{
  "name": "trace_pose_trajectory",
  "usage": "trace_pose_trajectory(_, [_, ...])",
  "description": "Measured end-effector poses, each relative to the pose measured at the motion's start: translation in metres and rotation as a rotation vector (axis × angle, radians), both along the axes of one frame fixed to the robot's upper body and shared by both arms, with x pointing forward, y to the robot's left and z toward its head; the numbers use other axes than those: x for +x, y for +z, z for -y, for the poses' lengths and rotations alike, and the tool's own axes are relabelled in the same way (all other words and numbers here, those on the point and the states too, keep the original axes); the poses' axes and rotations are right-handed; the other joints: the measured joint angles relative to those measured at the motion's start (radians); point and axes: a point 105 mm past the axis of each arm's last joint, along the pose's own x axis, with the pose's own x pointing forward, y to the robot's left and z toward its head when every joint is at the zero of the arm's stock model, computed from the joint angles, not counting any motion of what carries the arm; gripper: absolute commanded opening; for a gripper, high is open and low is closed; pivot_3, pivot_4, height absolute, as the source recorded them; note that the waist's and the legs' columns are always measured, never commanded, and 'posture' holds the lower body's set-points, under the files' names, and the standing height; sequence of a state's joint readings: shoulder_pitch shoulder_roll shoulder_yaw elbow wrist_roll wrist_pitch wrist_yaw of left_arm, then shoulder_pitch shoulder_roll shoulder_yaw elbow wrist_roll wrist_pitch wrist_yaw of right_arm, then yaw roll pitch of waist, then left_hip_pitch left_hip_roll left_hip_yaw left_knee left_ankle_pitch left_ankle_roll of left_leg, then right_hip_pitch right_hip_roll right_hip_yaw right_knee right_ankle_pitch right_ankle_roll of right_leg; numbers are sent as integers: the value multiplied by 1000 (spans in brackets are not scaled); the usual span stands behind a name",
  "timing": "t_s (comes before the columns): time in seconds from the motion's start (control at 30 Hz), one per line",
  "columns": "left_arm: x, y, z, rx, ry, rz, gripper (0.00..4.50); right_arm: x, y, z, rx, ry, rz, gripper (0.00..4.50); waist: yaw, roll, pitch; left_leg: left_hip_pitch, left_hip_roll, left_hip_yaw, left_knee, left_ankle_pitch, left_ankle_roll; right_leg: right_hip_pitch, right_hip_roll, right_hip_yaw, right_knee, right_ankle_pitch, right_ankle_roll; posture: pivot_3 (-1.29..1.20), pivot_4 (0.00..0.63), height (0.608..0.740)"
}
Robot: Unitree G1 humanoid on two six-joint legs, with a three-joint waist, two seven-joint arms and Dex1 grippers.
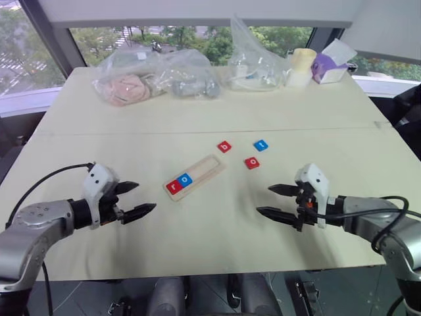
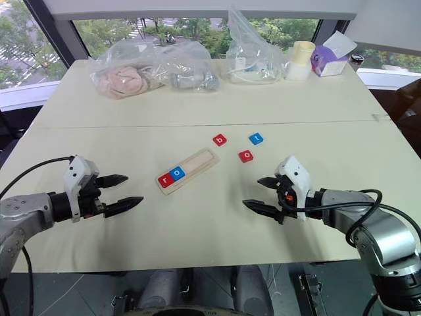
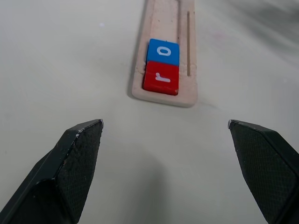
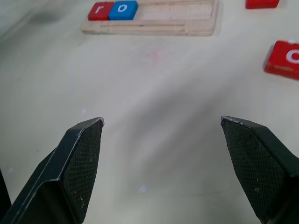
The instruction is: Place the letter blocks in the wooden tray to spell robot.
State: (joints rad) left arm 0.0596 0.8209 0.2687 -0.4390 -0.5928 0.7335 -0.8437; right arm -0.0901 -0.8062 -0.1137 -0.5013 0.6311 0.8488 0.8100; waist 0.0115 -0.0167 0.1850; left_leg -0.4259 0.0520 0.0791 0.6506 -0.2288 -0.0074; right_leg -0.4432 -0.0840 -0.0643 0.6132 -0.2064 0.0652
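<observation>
Two letters down, three to go, both grippers hanging back empty

We're hovering the left gripper and right gripper spread wide while r and o are sitting in the wooden tray mid-frame; the remaining letter blocks are waiting on the surface just right of it.

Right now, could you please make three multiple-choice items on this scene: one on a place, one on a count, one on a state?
1. Where does the red square tile with the letter r lie?
A. in the long pale wooden tray
B. on the bare table
C. between a gripper's fingers

2. How many letter tiles lie on the table outside the tray?
A. one
B. three
C. five

3. How are the left gripper and right gripper?
A. both shut on tiles
B. left shut, right open
C. both open, holding nothing

Answers: 1 A, it sits at the tray's end beside the blue o tile. 2 B, red b, blue t and red o. 3 C, the fingers stand apart over bare table.
</observation>
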Motion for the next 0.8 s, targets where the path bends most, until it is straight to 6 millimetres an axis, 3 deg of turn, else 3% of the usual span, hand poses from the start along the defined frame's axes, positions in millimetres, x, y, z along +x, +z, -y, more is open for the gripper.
trace_pose_trajectory(0.3, [4, 4, 3, -37, 19, 26, 4500, 2, -2, -3, 0, 12, -10, 4100, 1, 0, 0, 0, 0, 0, 0, 0, 0, 0, 0, 0, 0, 0, 0, 0, 150, 739])
trace_pose_trajectory(0.5, [17, 2, -7, 57, 132, 65, 4500, 3, -1, -4, -1, 13, -4, 4100, 1, 0, 0, 0, 0, 0, 0, 0, 0, 0, 0, 0, 0, 0, 0, 0, 150, 739])
trace_pose_trajectory(0.8, [16, 16, -6, 49, 67, 94, 4500, 7, -1, -3, -12, 11, 4, 4100, 1, 0, 0, 0, 0, 0, 0, 0, 0, 0, 0, 0, 0, 0, 0, 0, 150, 739])
